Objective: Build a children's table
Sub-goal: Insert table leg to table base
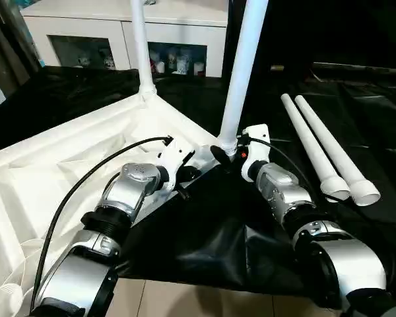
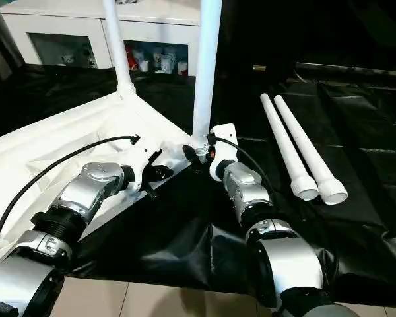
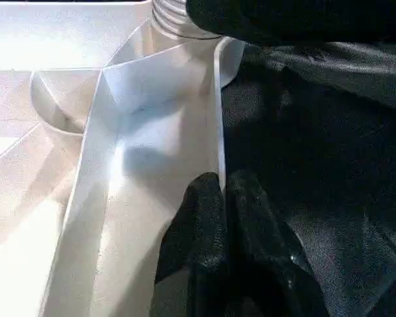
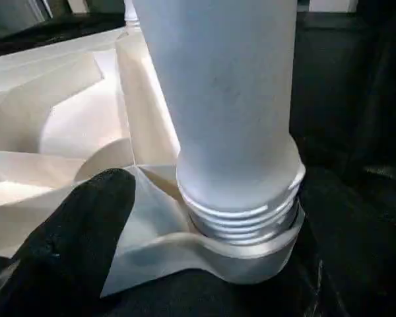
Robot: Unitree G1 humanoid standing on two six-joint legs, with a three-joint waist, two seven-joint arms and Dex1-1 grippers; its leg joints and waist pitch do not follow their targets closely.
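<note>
The children's table [image 1: 86, 152] lay upside down on a black sheet [image 1: 204, 244], its ribbed underside facing up, toward the robot's left. Two white legs stood upright in its corner sockets: the far leg [image 1: 140, 46] at the back corner and the near leg [image 1: 241, 72] at the corner closest to the claws. In the right wrist view the near leg's threaded end [image 4: 241, 218] sat in its socket with several threads still showing above the rim. The left claw [image 3: 224, 218] was closed, its black fingers pinching the thin rim of the tabletop near that corner. The right claw [image 1: 228, 156] stood wide open at the base of the near leg, gripping nothing. Two loose legs [image 1: 327, 152] lay side by side on the sheet to the right, touching each other. A white cabinet [image 1: 119, 33] stood behind
</note>
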